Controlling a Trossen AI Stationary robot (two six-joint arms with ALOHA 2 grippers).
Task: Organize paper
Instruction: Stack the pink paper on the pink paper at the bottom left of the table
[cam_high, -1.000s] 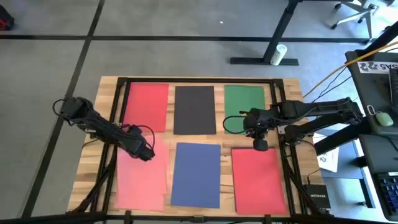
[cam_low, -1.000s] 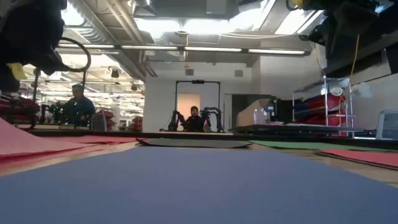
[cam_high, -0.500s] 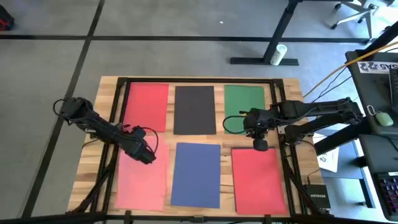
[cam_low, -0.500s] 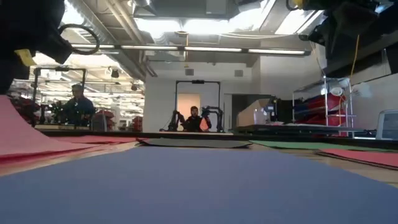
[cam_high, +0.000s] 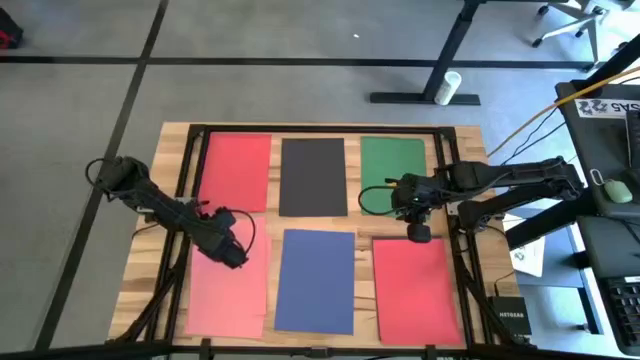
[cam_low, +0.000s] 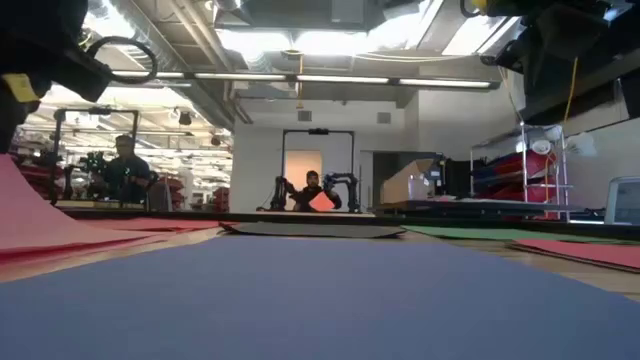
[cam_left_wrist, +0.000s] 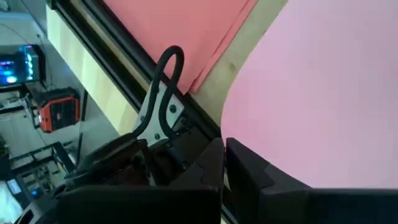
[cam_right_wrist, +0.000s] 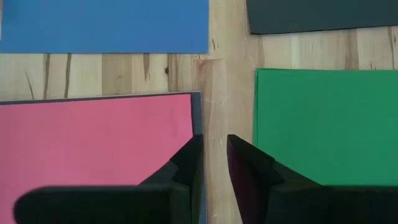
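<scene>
Paper lies spread over my worktop (cam_high: 465, 140) in two rows: along the far row a red sheet (cam_high: 237, 172) at the left, a black sheet (cam_high: 313, 177) in the middle and a green sheet (cam_high: 393, 165) at the right; along the near row a pink sheet (cam_high: 228, 290), a blue sheet (cam_high: 315, 280) and a second red sheet (cam_high: 416, 288). My left claw (cam_high: 232, 255) sits over the far left corner of the pink sheet, and from its wrist camera I see its fingers (cam_left_wrist: 245, 171) drawn together with the pink paper's edge between them, so I read it as pinching that sheet (the low camera shows the paper (cam_low: 30, 215) curling up off the wood at that side). My right claw (cam_high: 418, 233) hangs above the bare wood strip between the green sheet (cam_right_wrist: 323, 124) and the near red sheet (cam_right_wrist: 93, 146), holding nothing; its fingers (cam_right_wrist: 186, 165) stand nearly together with only a slim gap. Under that red sheet a thin dark edge peeks out along one side. Beyond the worktop, the low camera catches two people (cam_low: 125, 170) seated in the room.
</scene>
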